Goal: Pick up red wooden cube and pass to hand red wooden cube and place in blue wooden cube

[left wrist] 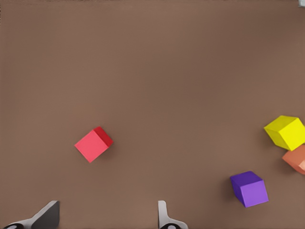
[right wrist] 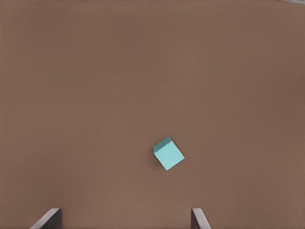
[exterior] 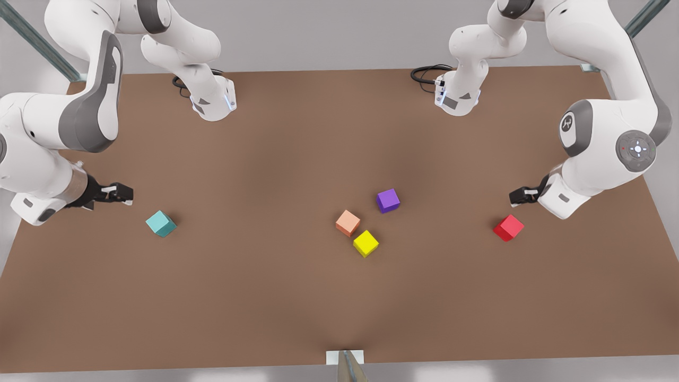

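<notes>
The worktop [exterior: 265, 297] looks like flat matte brown board, the cubes like the red wooden cube [exterior: 508, 227] are plain matte, arm shells glossy white plastic.

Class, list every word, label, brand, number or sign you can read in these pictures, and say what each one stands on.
No readable words or numbers.
One white round emblem on the grey joint cap of the arm at the front view's right: too small to read.
The red wooden cube, blue wooden cube, purple cube, salmon cube, yellow cube and table: plain, unmarked.
</notes>
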Robot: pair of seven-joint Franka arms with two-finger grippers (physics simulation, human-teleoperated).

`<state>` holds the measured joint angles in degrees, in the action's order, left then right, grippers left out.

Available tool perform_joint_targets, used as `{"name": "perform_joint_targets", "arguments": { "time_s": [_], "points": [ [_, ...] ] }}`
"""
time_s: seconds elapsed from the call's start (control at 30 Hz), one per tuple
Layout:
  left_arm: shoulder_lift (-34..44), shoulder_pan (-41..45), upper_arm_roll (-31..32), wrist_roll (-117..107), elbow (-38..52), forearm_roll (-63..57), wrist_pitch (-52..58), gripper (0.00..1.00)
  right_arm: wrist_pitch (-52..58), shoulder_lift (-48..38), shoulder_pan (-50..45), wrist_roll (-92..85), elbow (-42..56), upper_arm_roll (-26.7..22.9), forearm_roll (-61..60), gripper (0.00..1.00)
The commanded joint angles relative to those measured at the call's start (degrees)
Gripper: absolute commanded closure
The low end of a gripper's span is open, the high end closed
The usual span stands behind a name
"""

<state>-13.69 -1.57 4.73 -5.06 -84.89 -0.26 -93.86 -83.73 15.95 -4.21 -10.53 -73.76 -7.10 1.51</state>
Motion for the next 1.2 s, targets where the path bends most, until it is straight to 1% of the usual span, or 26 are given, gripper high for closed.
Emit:
{"name": "perform_joint_targets", "arguments": {
  "time_s": [0.0, 0.03, 0.1, 0.17, 0.2, 0.23, 0.3, 0.4, 0.57, 0.6, 0.77, 1.17],
  "points": [
    [0.07, 0.08, 0.01, -4.52, -0.02, 0.09, -2.12, 0.0, -1.52, -0.04, -0.01, -3.19, 0.02, -0.11, -0.02, 0.0],
    [-0.02, 0.08, 0.01, -4.52, -0.02, 0.09, -2.12, 0.0, -1.52, -0.04, -0.01, -3.19, 0.02, -0.11, -0.01, 0.0],
    [-4.32, 0.08, -0.34, -5.05, -0.02, 0.0, -4.57, 0.0, -1.26, -0.04, 0.08, -3.89, 0.02, -0.11, -0.02, 0.0],
    [-11.53, 0.16, -3.67, -5.05, 0.42, -0.18, -8.44, 0.0, -1.35, 0.31, 0.08, -3.89, 0.2, -0.11, 0.07, 0.0],
    [-11.8, 1.39, -6.66, -6.89, -3.17, 0.0, -15.63, 0.0, -1.26, 0.23, 0.08, -4.06, 0.11, -0.11, 0.07, 0.0],
    [-11.54, 2.19, -8.77, -11.28, -8.8, 1.93, -25.48, 0.0, -0.56, 0.22, 0.08, -4.06, 0.02, -0.19, 0.07, 0.0],
    [-11.27, 2.71, -12.29, -11.9, -13.46, 4.66, -27.78, 0.0, 0.06, 0.31, 0.08, -4.06, 0.02, -0.11, -0.02, 0.0],
    [-11.18, 2.71, -12.38, -19.46, -18.91, 4.66, -32.52, 0.0, 0.06, 0.58, -0.1, -3.98, 0.02, -0.02, -0.02, 0.0],
    [-11.54, 2.71, -13.43, -25.35, -26.12, 4.83, -41.05, 0.0, 0.59, 0.66, -0.01, -3.98, -0.06, -0.11, -0.45, 0.0],
    [-11.62, 2.71, -14.31, -25.35, -27.17, 7.63, -42.37, 0.0, 0.76, 0.66, -0.01, -4.06, -0.24, -0.11, -0.45, 0.0],
    [-13.2, 2.71, -14.4, -25.26, -27.53, 8.88, -45.09, 0.0, 0.85, 0.66, -0.01, -4.06, -0.24, -0.11, -0.37, 0.0],
    [-15.49, 2.19, -14.84, -26.23, -28.58, 8.7, -44.74, 0.0, 1.02, 0.84, -0.1, -4.06, -0.24, -0.11, -0.19, 0.0]
  ]
}}
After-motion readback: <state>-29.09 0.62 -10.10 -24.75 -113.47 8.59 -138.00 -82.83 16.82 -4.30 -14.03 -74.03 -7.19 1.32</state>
